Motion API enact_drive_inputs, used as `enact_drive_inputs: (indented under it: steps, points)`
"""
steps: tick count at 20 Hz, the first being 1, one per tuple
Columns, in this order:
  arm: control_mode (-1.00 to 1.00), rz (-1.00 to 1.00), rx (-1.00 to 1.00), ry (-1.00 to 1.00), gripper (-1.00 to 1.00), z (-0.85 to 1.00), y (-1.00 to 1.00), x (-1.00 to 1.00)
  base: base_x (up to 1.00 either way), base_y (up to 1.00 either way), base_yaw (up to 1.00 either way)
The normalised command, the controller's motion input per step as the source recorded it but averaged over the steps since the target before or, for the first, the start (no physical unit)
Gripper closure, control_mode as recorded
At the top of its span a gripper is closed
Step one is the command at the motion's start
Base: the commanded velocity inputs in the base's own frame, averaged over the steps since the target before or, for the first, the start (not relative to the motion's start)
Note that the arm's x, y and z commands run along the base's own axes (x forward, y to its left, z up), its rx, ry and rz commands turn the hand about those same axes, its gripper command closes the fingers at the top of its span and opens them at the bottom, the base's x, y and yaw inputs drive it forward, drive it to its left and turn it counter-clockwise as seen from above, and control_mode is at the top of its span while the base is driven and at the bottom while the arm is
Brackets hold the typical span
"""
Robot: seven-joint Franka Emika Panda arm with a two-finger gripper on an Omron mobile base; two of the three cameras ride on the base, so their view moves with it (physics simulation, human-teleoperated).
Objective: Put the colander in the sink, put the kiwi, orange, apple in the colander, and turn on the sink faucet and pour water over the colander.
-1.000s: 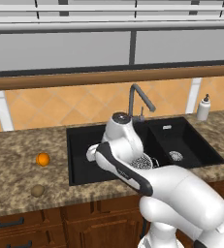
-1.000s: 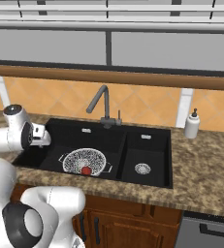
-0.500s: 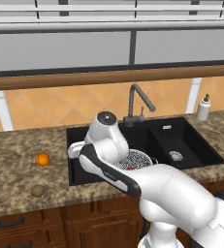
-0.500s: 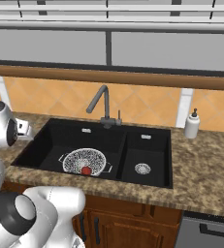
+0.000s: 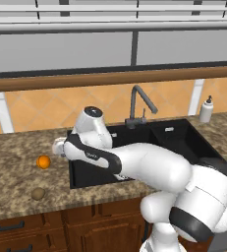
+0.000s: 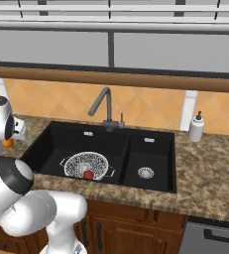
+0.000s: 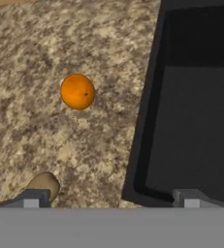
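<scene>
The colander [image 6: 86, 163] sits in the left basin of the black sink [image 6: 150, 144], and the red apple [image 6: 88, 174] lies inside it. On the counter to the left of the sink lie the orange [image 5: 43, 162] [image 7: 77, 91] and the kiwi [image 5: 38, 193]. My gripper [image 5: 60, 146] [image 7: 111, 198] hangs open and empty above the counter at the sink's left rim. The orange is ahead of the fingers, and the kiwi [image 7: 43, 185] peeks out beside the left fingertip [image 7: 31, 197]. The sink faucet [image 6: 103, 106] stands behind the divider; no water is in view.
A white soap bottle [image 6: 196, 127] stands on the counter at the sink's back right. The sink's left wall [image 7: 150, 121] drops off just right of the fruit. A tiled wall and a wooden sill run behind the counter.
The arm has swung left, from above the colander in the sink to above the counter beside the orange and kiwi. The jaws stayed open.
</scene>
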Motion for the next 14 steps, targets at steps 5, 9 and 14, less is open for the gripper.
enact_drive_inputs:
  steps: [5, 9, 14]
  points:
    - [-1.00, 0.00, -0.01, 0.24, -1.00, -0.10, 0.56, 0.27, 0.00, 0.00, 0.00]
    - [-1.00, 0.00, -0.03, 0.19, -1.00, -0.22, 0.42, 0.24, 0.00, 0.00, 0.00]
    - [-1.00, 0.00, -0.10, 0.04, -1.00, -0.29, 0.35, 0.28, 0.00, 0.00, 0.00]
